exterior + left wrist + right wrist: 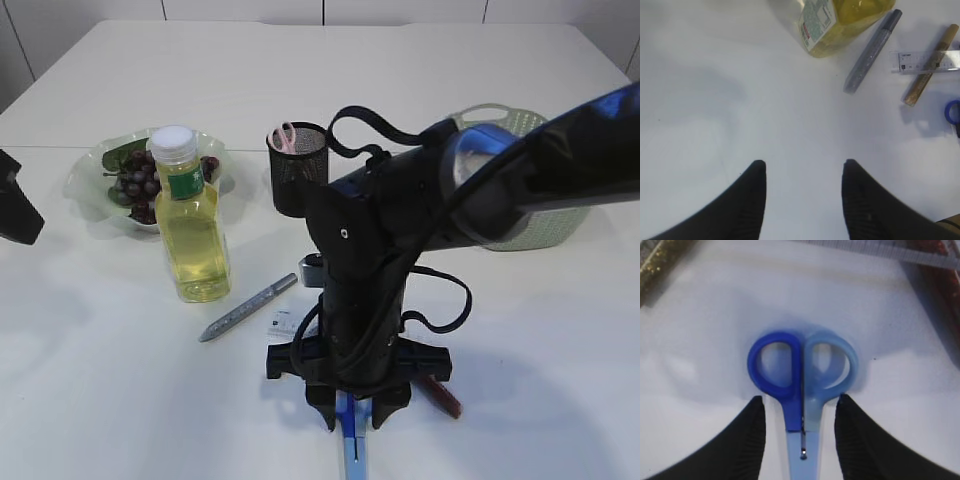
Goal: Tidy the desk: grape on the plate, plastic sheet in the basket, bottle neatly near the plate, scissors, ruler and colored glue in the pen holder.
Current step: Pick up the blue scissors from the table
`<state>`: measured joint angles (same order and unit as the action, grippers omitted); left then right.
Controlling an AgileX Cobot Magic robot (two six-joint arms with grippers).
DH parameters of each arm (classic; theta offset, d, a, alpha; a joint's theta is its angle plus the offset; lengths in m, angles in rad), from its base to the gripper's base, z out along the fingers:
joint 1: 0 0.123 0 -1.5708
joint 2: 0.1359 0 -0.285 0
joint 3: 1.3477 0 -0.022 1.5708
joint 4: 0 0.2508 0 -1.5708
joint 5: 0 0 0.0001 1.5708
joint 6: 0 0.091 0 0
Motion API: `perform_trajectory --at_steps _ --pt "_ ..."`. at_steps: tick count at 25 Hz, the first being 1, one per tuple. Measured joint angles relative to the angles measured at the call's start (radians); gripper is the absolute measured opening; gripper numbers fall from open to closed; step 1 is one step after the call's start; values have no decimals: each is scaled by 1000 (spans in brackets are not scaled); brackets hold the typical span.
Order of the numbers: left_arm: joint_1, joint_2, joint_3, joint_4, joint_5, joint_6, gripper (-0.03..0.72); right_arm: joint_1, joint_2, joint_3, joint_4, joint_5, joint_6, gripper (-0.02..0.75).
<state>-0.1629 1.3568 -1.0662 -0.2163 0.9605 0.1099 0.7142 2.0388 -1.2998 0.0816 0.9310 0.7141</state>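
Lying flat, two-tone blue scissors (802, 385), apparently closed.

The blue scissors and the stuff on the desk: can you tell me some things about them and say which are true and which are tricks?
1. The right gripper straddles the blue scissors, a finger on each side. True.
2. The grapes lie on the bare table. False: they are on the green plate.
3. The bottle stands upright with its white cap on. True.
4. The left gripper holds the silver glue stick. False: it is open and empty; the stick lies on the table.
5. The pen holder is empty. False: pink handles show inside.
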Motion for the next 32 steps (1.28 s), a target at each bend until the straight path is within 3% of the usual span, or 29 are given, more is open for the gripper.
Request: perform_trajectory --at_steps 11,18,26,32 --pt "0 0 0 -2 0 0 362 0 37 0 0 0 10 364" --pt "0 0 0 -2 0 0 362 0 41 -4 5 0 10 233" --pt "0 0 0 -2 0 0 362 0 41 -4 10 0 10 204" --pt "0 0 0 -2 0 0 362 0 51 -28 115 11 -100 203"
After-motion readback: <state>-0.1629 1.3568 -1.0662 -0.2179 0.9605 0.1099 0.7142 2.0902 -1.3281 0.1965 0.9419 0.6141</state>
